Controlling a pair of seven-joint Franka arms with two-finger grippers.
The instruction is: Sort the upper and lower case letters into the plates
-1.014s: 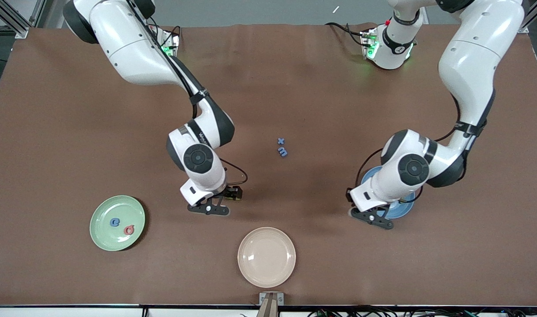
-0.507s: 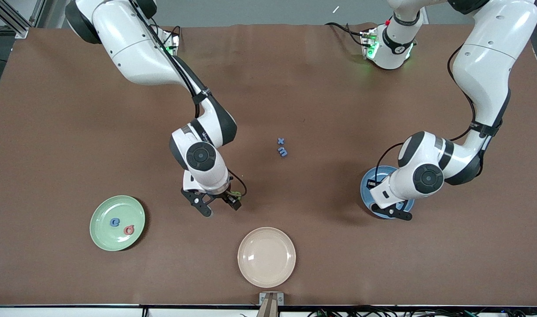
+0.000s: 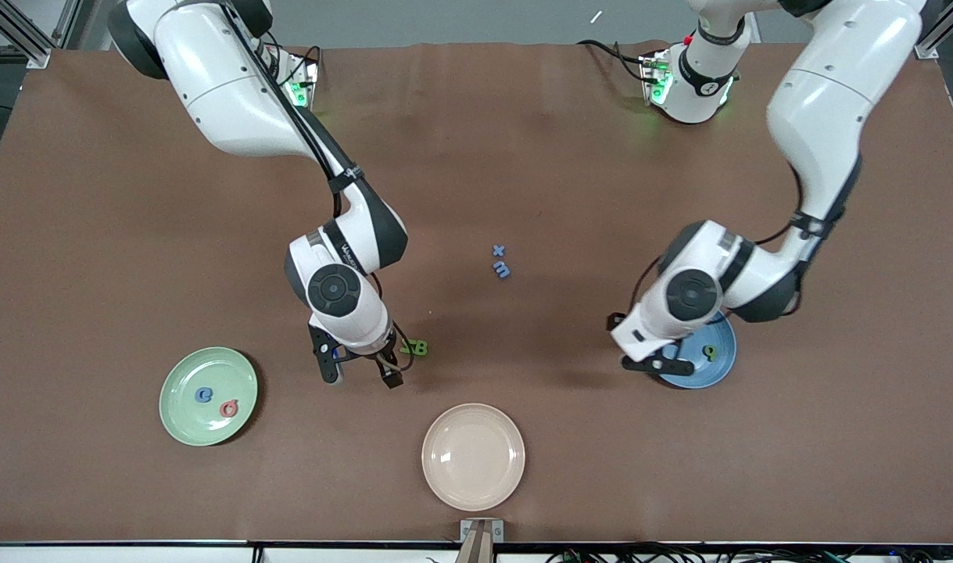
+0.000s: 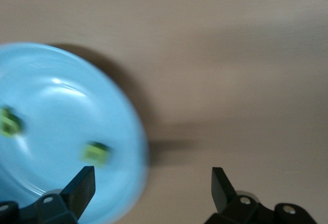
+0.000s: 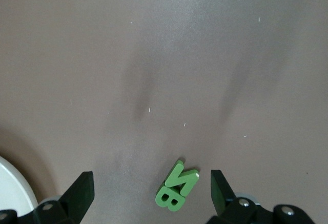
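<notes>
Two green letters, N and B (image 3: 418, 347), lie touching on the table; in the right wrist view (image 5: 177, 185) they sit between the fingers. My right gripper (image 3: 361, 377) (image 5: 152, 188) is open and low beside them. Two blue letters (image 3: 501, 261) lie at mid-table. The pale green plate (image 3: 180, 367) holds a blue letter (image 3: 203, 395) and a red letter (image 3: 229, 408). The blue plate (image 3: 722, 367) (image 4: 51, 106) holds green letters (image 3: 710, 352) (image 4: 95, 152). My left gripper (image 3: 657, 364) (image 4: 154, 183) is open and empty over that plate's edge.
A cream-beige plate (image 3: 473, 456) stands empty near the table's front edge, nearer to the front camera than the green letters; its rim shows in the right wrist view (image 5: 13, 196). The left arm hides part of the blue plate.
My right gripper has turned, uncovering the green N and B. My left gripper opened and shifted over the blue plate; a green letter now shows there.
</notes>
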